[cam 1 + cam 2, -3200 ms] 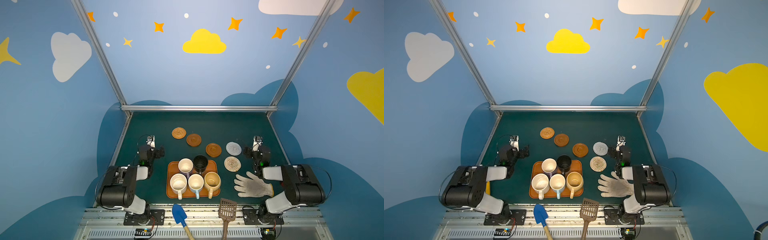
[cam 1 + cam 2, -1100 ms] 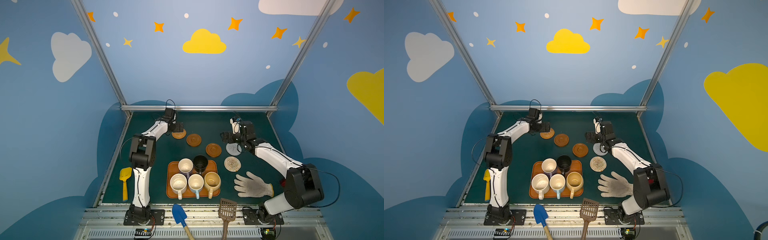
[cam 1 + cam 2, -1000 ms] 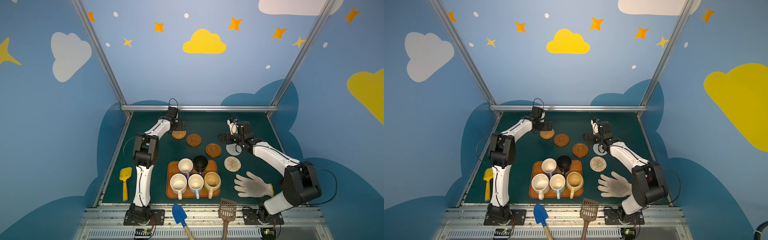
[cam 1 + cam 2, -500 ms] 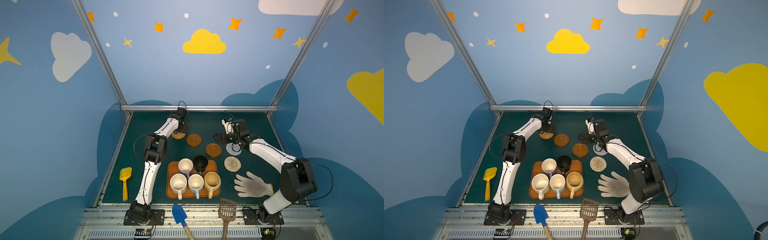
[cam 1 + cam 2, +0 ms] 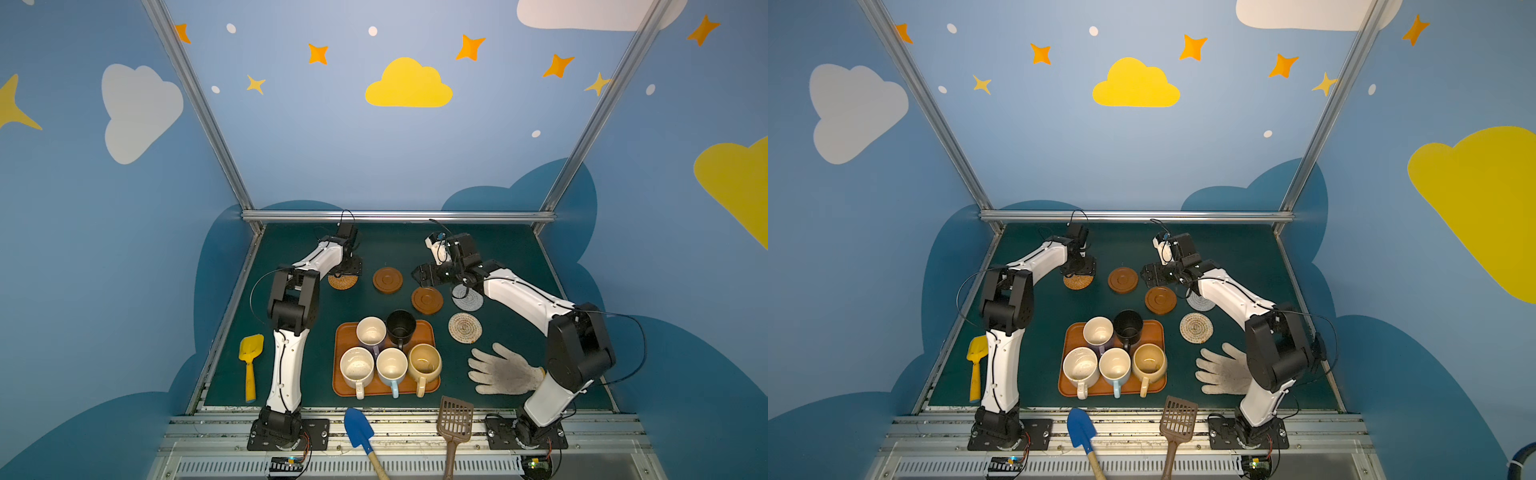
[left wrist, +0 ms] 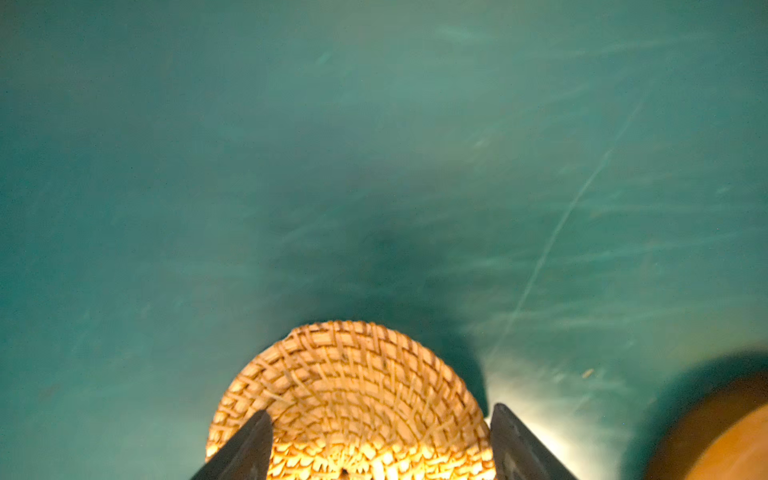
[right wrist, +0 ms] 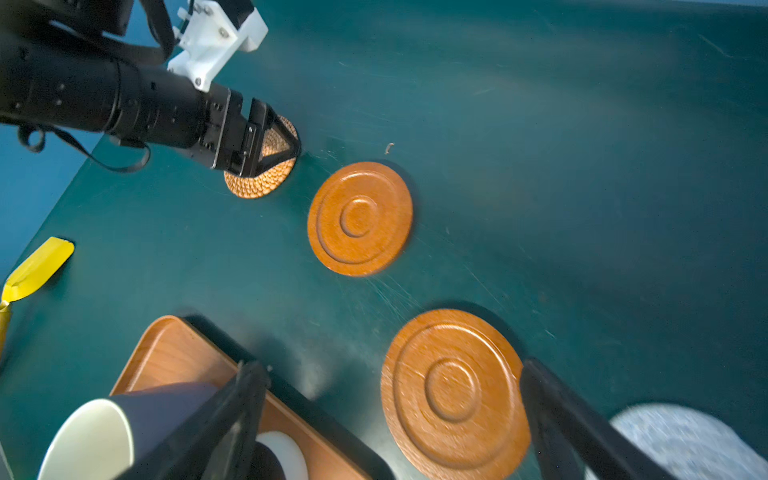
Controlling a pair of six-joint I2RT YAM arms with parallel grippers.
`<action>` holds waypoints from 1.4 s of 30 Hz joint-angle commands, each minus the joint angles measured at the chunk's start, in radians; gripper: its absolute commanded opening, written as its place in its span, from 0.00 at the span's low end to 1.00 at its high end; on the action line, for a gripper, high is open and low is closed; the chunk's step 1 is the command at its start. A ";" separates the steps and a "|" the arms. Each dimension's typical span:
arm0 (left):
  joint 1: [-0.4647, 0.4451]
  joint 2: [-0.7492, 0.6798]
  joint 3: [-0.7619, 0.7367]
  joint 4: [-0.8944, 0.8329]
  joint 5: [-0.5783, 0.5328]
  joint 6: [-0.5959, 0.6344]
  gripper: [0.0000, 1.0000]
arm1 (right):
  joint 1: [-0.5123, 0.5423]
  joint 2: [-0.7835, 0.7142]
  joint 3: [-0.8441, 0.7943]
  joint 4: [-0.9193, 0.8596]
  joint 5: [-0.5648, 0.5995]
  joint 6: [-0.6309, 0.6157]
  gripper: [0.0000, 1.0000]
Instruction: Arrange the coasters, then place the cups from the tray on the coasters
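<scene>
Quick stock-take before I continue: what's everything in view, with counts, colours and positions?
woven coaster: one, orange, behind the tray, leftmost
wooden coasters: two, brown, behind the tray
rope coasters: two, grey-white and beige, behind and right of the tray
cups: five, lilac, black, cream, pale blue, tan, all on the tray
tray: one, orange-brown, front centre of table
glove: one, white, right of tray
scoop: one, yellow, left of tray
shovel: one, blue, front rail
slotted spatula: one, brown, front rail
table: one, dark green
left gripper: jaws apart over the woven coaster
right gripper: jaws apart over the wooden coaster nearer the tray
</scene>
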 commanded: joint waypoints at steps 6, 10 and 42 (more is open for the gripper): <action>0.020 -0.074 -0.156 -0.038 0.039 -0.074 0.79 | 0.057 0.153 0.178 -0.104 0.003 0.011 0.95; 0.029 -0.118 -0.227 -0.010 0.014 -0.099 0.79 | 0.075 0.233 0.258 -0.138 0.013 0.028 0.94; -0.155 0.002 0.158 -0.090 0.231 0.029 0.99 | -0.044 0.071 0.108 -0.380 0.138 0.093 0.82</action>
